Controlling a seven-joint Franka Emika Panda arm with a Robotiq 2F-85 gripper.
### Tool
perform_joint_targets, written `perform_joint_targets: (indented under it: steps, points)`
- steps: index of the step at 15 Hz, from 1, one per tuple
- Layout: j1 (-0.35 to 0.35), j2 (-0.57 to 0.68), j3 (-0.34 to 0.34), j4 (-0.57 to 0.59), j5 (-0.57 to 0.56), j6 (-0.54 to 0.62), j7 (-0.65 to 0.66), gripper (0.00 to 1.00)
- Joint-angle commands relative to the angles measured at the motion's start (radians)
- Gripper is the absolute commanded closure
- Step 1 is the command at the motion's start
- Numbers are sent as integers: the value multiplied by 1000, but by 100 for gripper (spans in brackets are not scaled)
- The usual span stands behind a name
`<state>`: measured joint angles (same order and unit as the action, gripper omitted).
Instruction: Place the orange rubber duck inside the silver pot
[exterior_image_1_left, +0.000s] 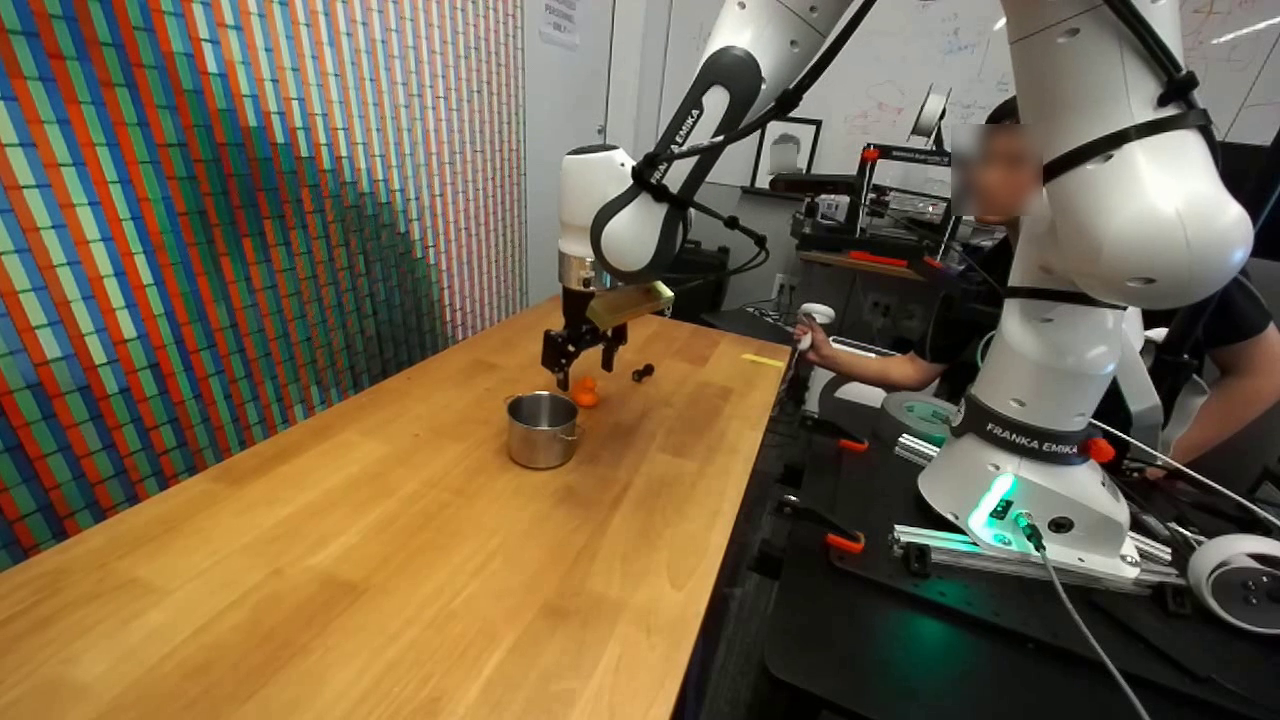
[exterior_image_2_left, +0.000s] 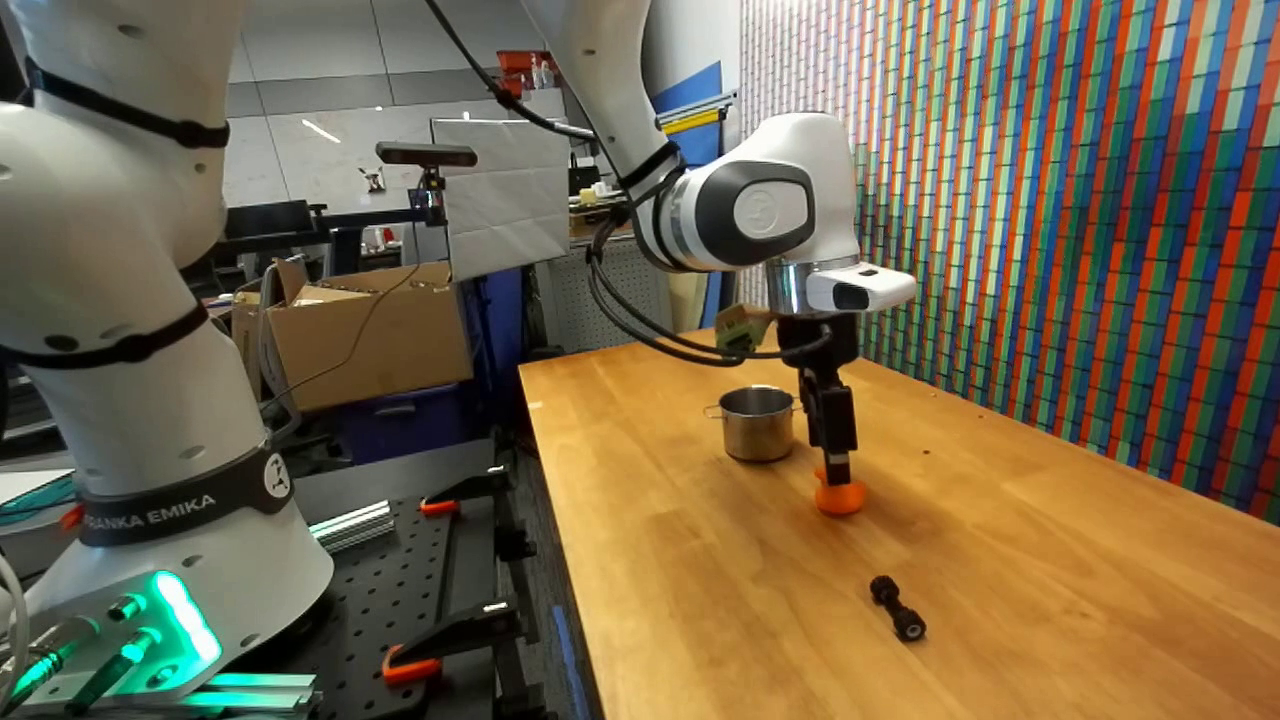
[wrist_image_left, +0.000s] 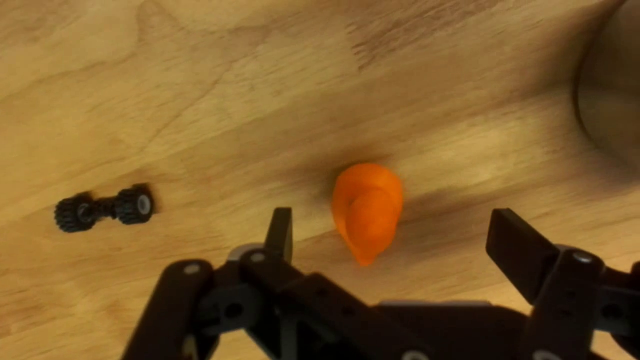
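The gripper (exterior_image_1_left: 586, 377) has its 2 jaws spread, and in the wrist view the orange rubber duck (wrist_image_left: 368, 212) appears between them on the desk (exterior_image_1_left: 400, 560), near the silver pot (exterior_image_2_left: 757, 437) and apart from a black 2-wheeled axle (wrist_image_left: 104, 207).

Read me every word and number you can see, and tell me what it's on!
"FRANKA EMIKA": on the robot's base band.
"FRA...EMIKA": on the arm's dark cover; middle letters unclear.
"PERSONNEL ONLY": on the paper sign on the grey door; blurry.
Too small or blurred to read: scribbles on the whiteboard, the label on the 3D printer.
No letters show on the orange rubber duck or silver pot.
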<state>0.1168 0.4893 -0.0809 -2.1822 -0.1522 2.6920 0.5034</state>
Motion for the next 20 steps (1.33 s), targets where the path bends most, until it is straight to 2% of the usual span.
perform_joint_targets:
  steps: [1, 4, 5, 6, 9, 13, 15, 20]
  points:
    - [34, 38, -46, 11, 30, 39, 13, 0]
    - [47, 71, -80, 18, 18, 71, 16, 0]
    - [44, 78, -82, 16, 27, 89, 10, 25]
    - [41, 76, -81, 12, 38, 109, 5, 27]
    - [36, 85, -72, 10, 73, 152, -8, 51]
    - [20, 83, -53, 9, 128, 151, -28, 81]
    - [11, 71, -46, 3, 153, 138, -40, 76]
    - [-27, -29, 18, 14, 241, 68, -100, 77]
